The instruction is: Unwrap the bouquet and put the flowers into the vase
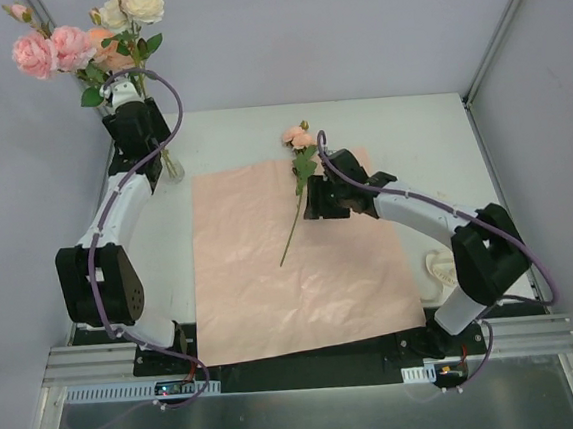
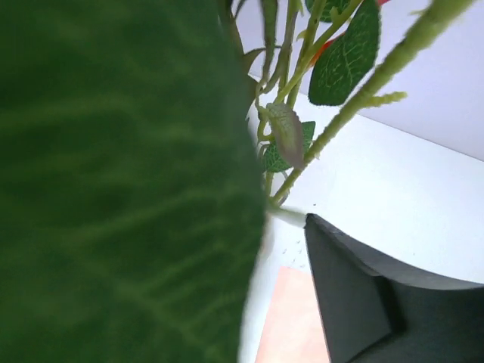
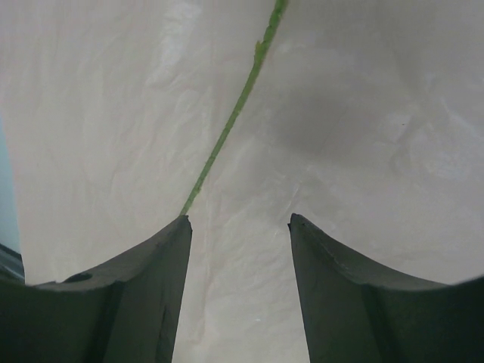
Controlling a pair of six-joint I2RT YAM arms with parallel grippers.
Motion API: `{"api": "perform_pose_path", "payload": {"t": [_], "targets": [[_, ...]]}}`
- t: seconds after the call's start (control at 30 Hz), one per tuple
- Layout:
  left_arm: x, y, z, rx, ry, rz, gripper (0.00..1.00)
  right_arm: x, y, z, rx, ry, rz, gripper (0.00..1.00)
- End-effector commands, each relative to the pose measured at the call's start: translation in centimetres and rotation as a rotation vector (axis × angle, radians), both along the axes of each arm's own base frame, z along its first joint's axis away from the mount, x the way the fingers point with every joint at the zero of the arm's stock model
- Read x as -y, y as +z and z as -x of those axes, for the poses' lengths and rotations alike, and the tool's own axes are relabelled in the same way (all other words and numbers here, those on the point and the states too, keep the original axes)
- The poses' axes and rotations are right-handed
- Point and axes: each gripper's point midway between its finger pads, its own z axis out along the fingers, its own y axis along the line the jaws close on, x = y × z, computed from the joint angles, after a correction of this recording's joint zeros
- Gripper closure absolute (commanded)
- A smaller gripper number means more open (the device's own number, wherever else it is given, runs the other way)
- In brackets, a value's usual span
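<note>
Right end effector, jaws apart, hangs over lone rose on pink paper; left end effector by vase, state unclear. Its stem lies off-centre, so closing may miss or grab paper.

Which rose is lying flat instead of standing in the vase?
The peach rose on the pink paper by the right pincer; the other roses stand upright in the vase, back left.
</note>
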Motion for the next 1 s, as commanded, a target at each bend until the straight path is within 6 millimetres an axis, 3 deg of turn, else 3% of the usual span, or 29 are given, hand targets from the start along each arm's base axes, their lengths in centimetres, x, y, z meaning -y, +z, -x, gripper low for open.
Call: {"api": "perform_pose_path", "payload": {"t": [0.0, 0.03, 0.07, 0.1, 0.13, 0.17, 0.23, 0.27, 0.33, 0.37, 0.43, 0.53, 0.57, 0.67, 0.97], "targets": [[0.4, 6.3, 2.9, 0.153, -0.027, 0.021, 0.27, -0.7, 0.5, -2.8, -0.021, -0.157, 0.044, 0.42], [0.6, 7.8, 4.2, 0.192, -0.033, 0.036, 0.25, -0.6, 0.2, -2.8, -0.045, -0.172, 0.067, 0.41], [1.2, 6.9, 5.0, 0.18, -0.06, 0.054, 0.23, -0.6, -0.9, -3.3, -0.062, -0.189, 0.102, 0.41], [1.5, 7.2, 5.8, 0.201, -0.068, 0.092, 0.2, -0.7, -1.1, -3.6, -0.071, -0.202, 0.117, 0.41], [2.0, 8.8, 7.4, 0.248, -0.087, 0.111, 0.19, -1.3, -0.2, -4.3, -0.066, -0.219, 0.111, 0.41], [2.4, 7.8, 8.1, 0.237, -0.108, 0.128, 0.18, -1.2, -1.2, -4.6, -0.077, -0.239, 0.141, 0.41], [3.8, 9.0, 10.0, 0.272, -0.186, 0.164, 0.18, -1.8, -0.9, -5.2, -0.076, -0.263, 0.162, 0.42], [4.4, 8.1, 10.8, 0.25, -0.215, 0.175, 0.17, -1.8, -1.9, -5.2, -0.097, -0.287, 0.193, 0.42], [6.1, 8.5, 12.5, 0.259, -0.307, 0.211, 0.18, -1.6, -2.3, -5.3, -0.089, -0.318, 0.244, 0.43], [6.7, 7.2, 13.2, 0.23, -0.335, 0.227, 0.18, -1.8, -2.7, -5.7, -0.088, -0.336, 0.252, 0.44], [8.8, 7.3, 15.1, 0.237, -0.448, 0.275, 0.18, -2.4, -3.1, -5.9, -0.087, -0.329, 0.255, 0.48], [11.8, 5.3, 17.2, 0.174, -0.582, 0.36, 0.19, -3.0, -3.4, -6.3, -0.061, -0.339, 0.279, 0.5], [12.3, 4.0, 17.7, 0.146, -0.596, 0.386, 0.2, -2.8, -3.6, -6.7, -0.044, -0.351, 0.302, 0.5], [14.3, 2.5, 19.0, 0.104, -0.667, 0.467, 0.21, -2.8, -4.0, -7.2, -0.014, -0.377, 0.336, 0.5], [17.1, 2.0, 19.8, 0.045, -0.786, 0.518, 0.23, -3.9, -5.8, -8.4, -0.033, -0.412, 0.336, 0.6]]}}
